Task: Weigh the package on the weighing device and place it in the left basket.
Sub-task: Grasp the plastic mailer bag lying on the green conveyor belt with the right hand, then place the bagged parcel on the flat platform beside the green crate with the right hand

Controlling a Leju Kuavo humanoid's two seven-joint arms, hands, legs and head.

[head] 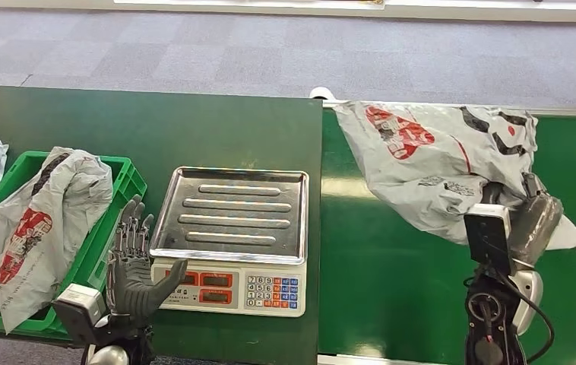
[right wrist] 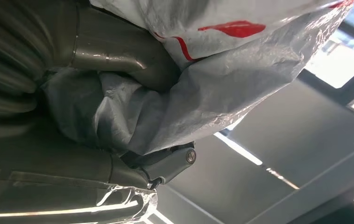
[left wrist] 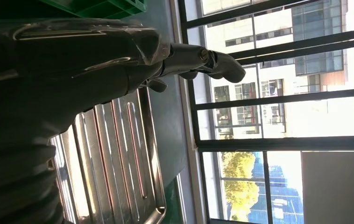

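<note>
Gripped bag (head: 437, 163) in right hand (head: 532, 217); left hand (head: 134, 262) spread, empty. Not yet weighed: scale (head: 230, 215) bare, basket (head: 121, 182) pending.

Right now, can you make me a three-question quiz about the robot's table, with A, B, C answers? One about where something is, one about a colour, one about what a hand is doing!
1. Where is the scale?
A. Between the basket and the belt
B. Inside the basket
C. On the floor

2. What colour is the basket?
A. Red
B. Green
C. Yellow

3. What is the right hand doing?
A. Pressing scale buttons
B. Hanging open over the floor
C. Gripping the grey package

Answers:
1. A, the scale sits right of the basket, left of the green belt.
2. B, its rim is bright green.
3. C, the right wrist view shows fingers bunching the bag. The left hand is open, holding nothing.
</note>
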